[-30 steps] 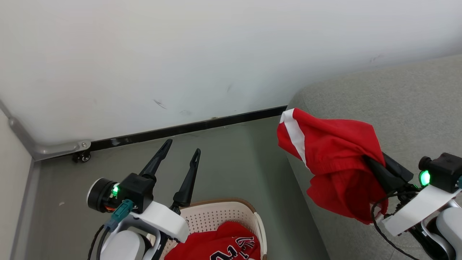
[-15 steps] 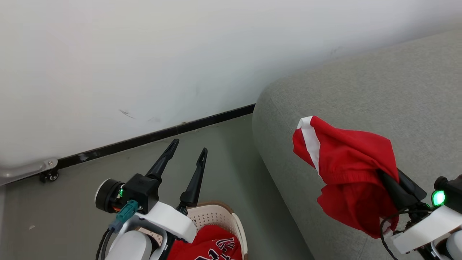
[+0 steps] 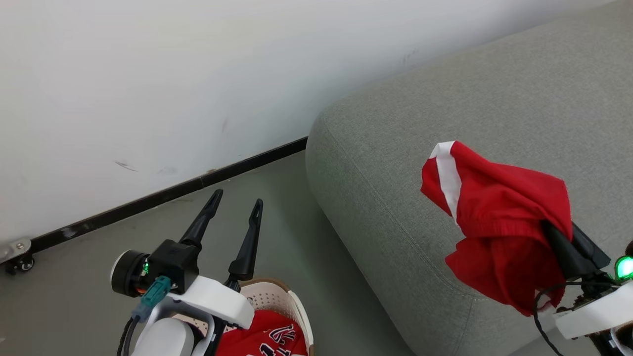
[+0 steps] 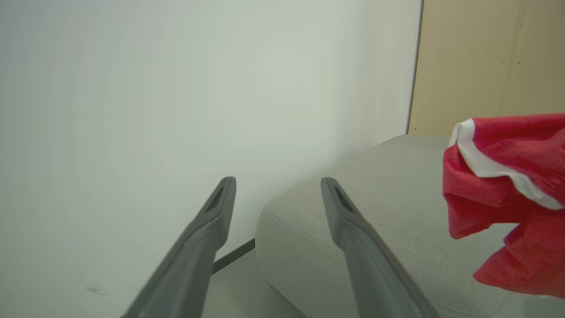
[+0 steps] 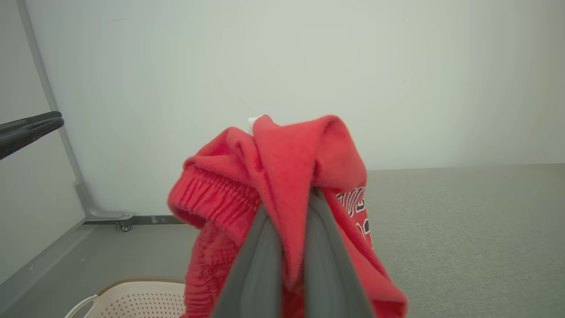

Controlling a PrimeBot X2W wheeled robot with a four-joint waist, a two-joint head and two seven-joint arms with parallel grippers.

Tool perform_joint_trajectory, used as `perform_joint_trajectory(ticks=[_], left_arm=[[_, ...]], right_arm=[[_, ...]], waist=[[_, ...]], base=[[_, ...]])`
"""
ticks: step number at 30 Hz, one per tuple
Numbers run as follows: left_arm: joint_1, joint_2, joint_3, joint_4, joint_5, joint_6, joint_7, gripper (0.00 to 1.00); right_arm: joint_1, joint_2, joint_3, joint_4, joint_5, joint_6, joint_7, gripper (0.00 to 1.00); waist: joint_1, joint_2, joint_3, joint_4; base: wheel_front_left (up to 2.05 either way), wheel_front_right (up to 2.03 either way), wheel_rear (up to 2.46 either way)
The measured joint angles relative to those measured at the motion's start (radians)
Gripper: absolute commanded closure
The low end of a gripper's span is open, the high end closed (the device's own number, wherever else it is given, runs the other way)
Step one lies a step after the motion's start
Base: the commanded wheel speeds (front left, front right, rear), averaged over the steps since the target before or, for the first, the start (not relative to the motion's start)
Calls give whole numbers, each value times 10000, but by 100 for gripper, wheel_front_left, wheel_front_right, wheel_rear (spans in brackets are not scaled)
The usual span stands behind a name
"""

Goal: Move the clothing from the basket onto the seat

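The red shorts (image 3: 499,222) hang above the grey seat (image 3: 395,148), clamped between the fingers of your right gripper (image 5: 291,207). The jersey (image 3: 267,338) lies in the basket (image 3: 296,306) on the floor (image 3: 287,237), near your left gripper (image 3: 236,198), whose fingers stand apart, empty. Step in hand: carrying the shorts over. Next: lower them onto the cushion and release.

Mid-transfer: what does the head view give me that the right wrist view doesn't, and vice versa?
Head view: the jersey lying in the basket. Right wrist view: the right end effector pinching a fold of the shorts beside their ribbed waistband. Shared: the shorts, the basket, the seat, the wall.
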Motion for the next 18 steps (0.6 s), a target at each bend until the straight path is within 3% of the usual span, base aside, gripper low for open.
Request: perform_joint_trajectory(ticks=[8,18], left_arm=[[139,217,368,-500,36,370,-2,0],[221,654,752,-1317,384,807,-13,0]], right_arm=[[-509,-125,-673,-63,334,0,240,100],[-2821,-336,-1104,326,719,0,1032,100]], waist=[[0,0,330,-205],[0,0,965,-88]], base=[[0,0,0],[0,0,0]])
